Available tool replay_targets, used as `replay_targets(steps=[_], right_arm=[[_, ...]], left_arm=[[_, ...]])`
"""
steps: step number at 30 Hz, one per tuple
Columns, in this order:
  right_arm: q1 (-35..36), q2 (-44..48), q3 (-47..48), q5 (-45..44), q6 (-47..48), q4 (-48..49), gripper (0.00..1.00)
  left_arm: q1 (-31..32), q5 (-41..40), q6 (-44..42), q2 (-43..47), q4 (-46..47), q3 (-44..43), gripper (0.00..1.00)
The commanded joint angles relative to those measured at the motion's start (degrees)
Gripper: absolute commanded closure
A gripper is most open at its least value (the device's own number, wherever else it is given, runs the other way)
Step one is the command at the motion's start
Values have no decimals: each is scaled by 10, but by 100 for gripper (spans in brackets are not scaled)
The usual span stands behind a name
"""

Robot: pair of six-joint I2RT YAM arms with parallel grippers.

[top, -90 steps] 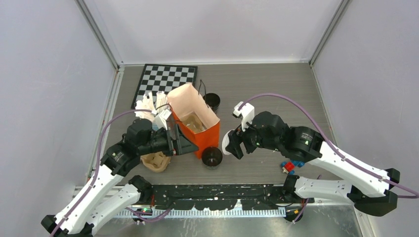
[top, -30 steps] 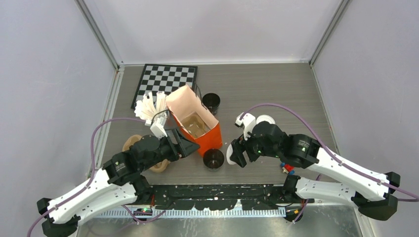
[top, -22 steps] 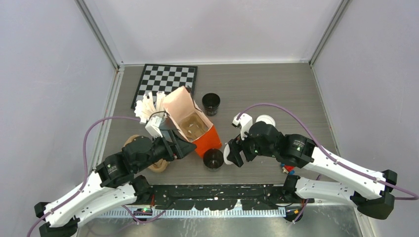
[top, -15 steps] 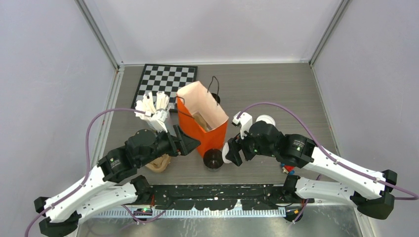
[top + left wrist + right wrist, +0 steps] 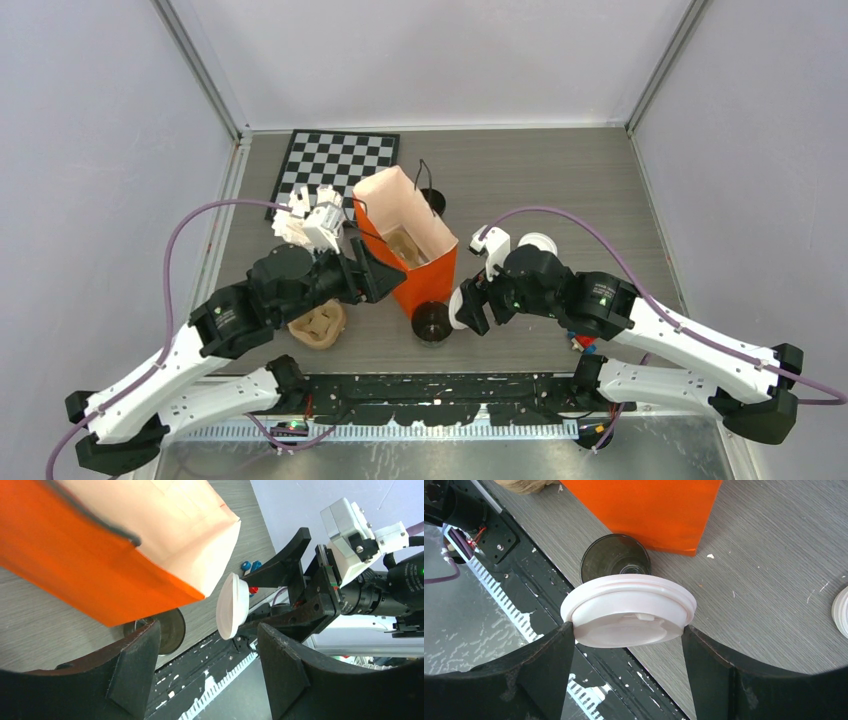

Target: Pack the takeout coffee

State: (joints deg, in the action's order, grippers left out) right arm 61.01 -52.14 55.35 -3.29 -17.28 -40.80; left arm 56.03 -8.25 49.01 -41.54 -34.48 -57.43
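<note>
A: Anything hidden?
B: The second small black paper cup (image 5: pixel 434 200) sits half behind the orange paper bag (image 5: pixel 428 272), and its print is unreadable. The spare white lid (image 5: pixel 842 611) is cut off by the right-wrist frame edge. The bag's contents are unclear.
A: Surface and room?
B: There is a grey wood-grain table (image 5: pixel 540 170) with pale lilac walls (image 5: pixel 450 60). A checkerboard mat (image 5: pixel 335 160) lies back left.
A: And the open black paper cup (image 5: pixel 431 321)?
B: It stands upright, mouth up, long axis vertical, at the table's near edge just beside the bag's near corner.
A: Claws?
B: The right gripper (image 5: pixel 628 630) is clamped on the round white plastic lid (image 5: pixel 629 607). The lid is on edge, its flat face toward the cup, just right of it. The left gripper (image 5: pixel 207 635) has its fingers apart with nothing between them, and the bag is just beyond.
</note>
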Motion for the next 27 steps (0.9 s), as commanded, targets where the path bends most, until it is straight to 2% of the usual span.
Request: replay_targets(steps=[1, 4, 10, 16, 27], right_arm=[[2, -9, 1, -1, 7, 22, 29], [2, -25, 3, 0, 9, 21, 29], [1, -53, 23, -12, 8, 13, 29], [1, -49, 30, -37, 2, -10, 29], [2, 15, 12, -59, -10, -55, 29]], left_arm=[[0, -5, 21, 31, -75, -5, 30], [0, 27, 59, 64, -76, 48, 33], [0, 49, 165, 125, 36, 190, 41], [2, 80, 225, 83, 137, 265, 44], [10, 63, 257, 1, 222, 315, 52]])
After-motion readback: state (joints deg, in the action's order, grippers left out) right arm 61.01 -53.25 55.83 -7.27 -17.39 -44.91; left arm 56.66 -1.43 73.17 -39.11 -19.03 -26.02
